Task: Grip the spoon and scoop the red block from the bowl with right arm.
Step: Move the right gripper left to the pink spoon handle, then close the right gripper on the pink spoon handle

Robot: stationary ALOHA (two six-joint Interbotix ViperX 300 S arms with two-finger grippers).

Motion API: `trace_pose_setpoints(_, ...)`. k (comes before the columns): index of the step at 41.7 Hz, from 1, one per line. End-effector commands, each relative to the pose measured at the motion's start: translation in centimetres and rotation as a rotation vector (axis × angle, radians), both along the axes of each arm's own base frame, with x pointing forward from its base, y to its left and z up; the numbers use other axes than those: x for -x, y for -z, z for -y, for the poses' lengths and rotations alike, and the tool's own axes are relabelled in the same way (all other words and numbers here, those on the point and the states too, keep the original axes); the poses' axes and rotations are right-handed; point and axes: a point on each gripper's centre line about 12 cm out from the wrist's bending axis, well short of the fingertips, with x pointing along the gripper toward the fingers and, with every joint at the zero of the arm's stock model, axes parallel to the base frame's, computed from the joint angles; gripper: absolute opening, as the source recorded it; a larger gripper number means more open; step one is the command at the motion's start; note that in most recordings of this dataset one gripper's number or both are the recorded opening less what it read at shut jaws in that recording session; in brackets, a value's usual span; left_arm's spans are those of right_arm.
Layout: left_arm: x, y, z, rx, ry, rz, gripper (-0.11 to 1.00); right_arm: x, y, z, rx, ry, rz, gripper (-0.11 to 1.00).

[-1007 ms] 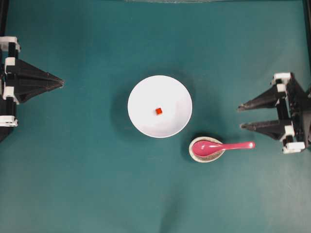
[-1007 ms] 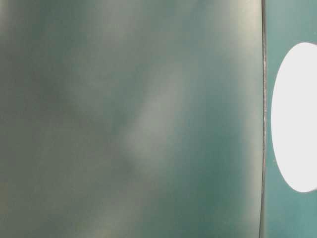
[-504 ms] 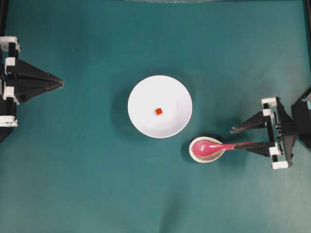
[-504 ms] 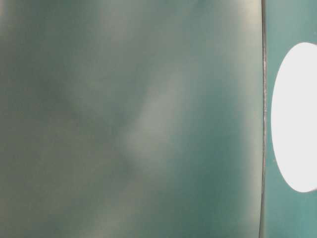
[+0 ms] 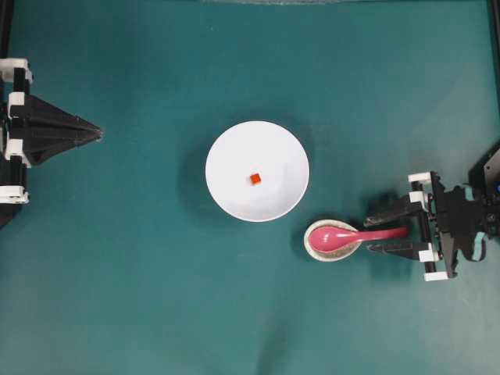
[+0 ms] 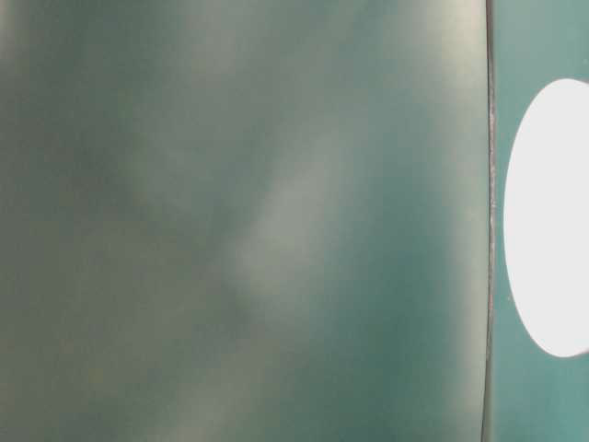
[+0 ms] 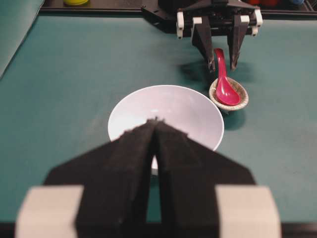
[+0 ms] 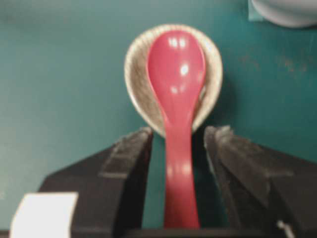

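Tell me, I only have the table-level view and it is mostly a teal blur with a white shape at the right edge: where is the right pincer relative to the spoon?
Observer: The right pincer is open, with the spoon handle running between its fingers; gaps show on both sides.
Operator: Is the scoop end free?
Observer: No, the scoop sits in the small speckled dish, beside the bowl.
Operator: And the red block?
Observer: The red block lies near the middle of the bowl, untouched.
Operator: Is the left pincer in the way?
Observer: No, the left pincer is shut, well away from the bowl.
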Motion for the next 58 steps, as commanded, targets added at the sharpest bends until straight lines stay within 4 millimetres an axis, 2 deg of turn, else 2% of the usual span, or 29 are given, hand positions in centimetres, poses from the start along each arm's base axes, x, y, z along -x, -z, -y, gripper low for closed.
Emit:
trace_pose_setpoints(1, -0.31, -1.04, -0.08, -0.006, -0.002, 0.024, 0.00, -0.20, 0.09, -0.02, 0.003, 0.010, 0.005, 0.53)
trace_pose_setpoints(20, -0.29, -0.93, -0.08, -0.006, -0.002, 0.015, 0.00, -0.67, 0.41, -0.08, 0.003, 0.030, -0.003, 0.53)
trace_pose_setpoints(24, -0.29, -0.91, -0.08, -0.005, -0.002, 0.013, 0.00, -0.66, 0.42, -0.13, 0.003, 0.027, -0.005, 0.49)
trace_pose_setpoints(38, -0.29, -0.91, -0.08, -0.005, -0.002, 0.013, 0.00, -0.62, 0.37, -0.32, 0.002, 0.018, -0.002, 0.24)
trace_pose_setpoints(53, -0.30, -0.98, -0.08, -0.004, -0.003, 0.015, 0.00, -0.44, 0.52, -0.66, -0.010, 0.011, -0.043, 0.19)
trace_pose_setpoints(58, -0.27, -0.94, -0.08, -0.003, -0.003, 0.015, 0.00, -0.46, 0.34, -0.67, -0.037, 0.027, -0.061, 0.22)
